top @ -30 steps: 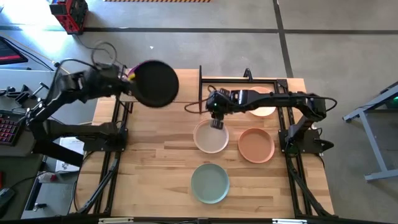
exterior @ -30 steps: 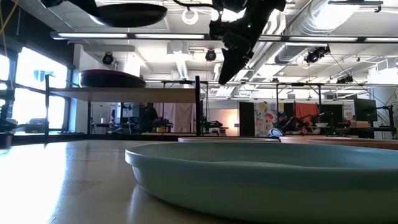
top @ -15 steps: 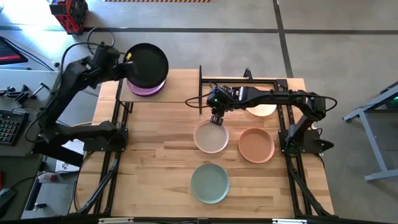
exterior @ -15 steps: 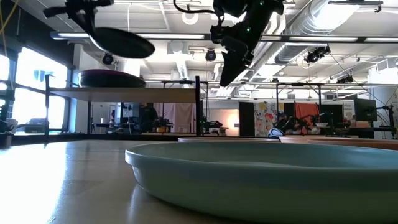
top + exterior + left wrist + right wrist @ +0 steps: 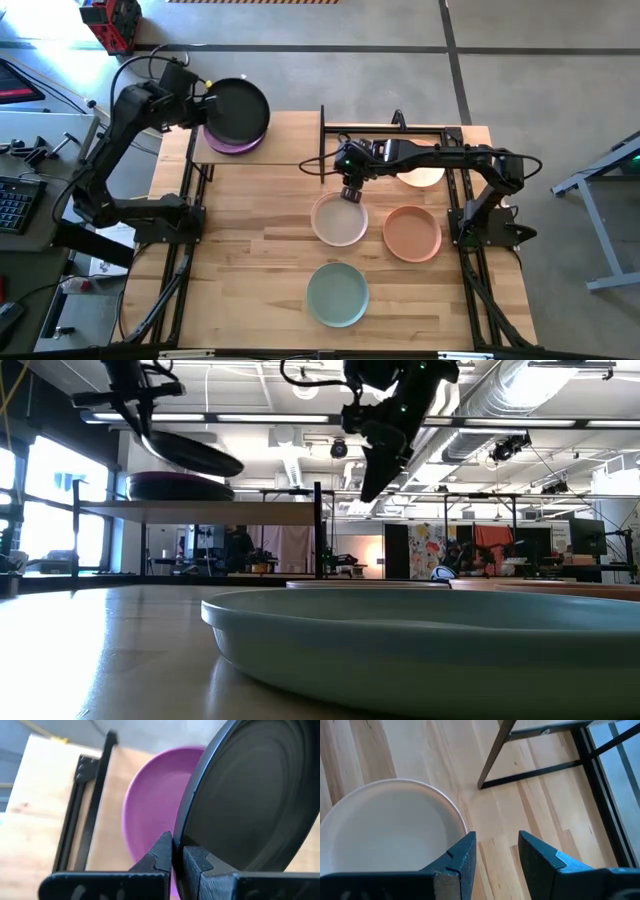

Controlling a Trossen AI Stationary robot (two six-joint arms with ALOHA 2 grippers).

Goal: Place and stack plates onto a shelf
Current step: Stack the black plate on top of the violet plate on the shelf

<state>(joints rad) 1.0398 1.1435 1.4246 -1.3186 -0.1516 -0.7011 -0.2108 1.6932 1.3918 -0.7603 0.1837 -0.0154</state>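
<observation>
Gripped by its rim between the closed fingers of the left gripper (image 5: 172, 857), a black plate (image 5: 238, 108) hangs tilted just above the purple plate (image 5: 232, 146) that already lies on the shelf (image 5: 200, 512). A second ago this plate was level and high, nearer the table's middle; half a second ago it had swung out over the purple one, and now it has dropped lower, its far edge dipping toward the dish beneath, though the low view shows a gap between them. In my judgement the stacking step is almost done: what remains is to ease the plate flat onto the purple one and let go. Across the table, the right gripper (image 5: 495, 852) hovers with its fingers parted and holding nothing, well above the far rim of the cream plate (image 5: 339, 220); it has shifted only slightly over the last second, so it looks poised for the next pick. Beyond that gripper the terracotta plate (image 5: 411, 232) and the sage green plate (image 5: 337, 293) wait on the tabletop (image 5: 250, 260), and a beige plate (image 5: 425, 177) sits partly under the right arm.
</observation>
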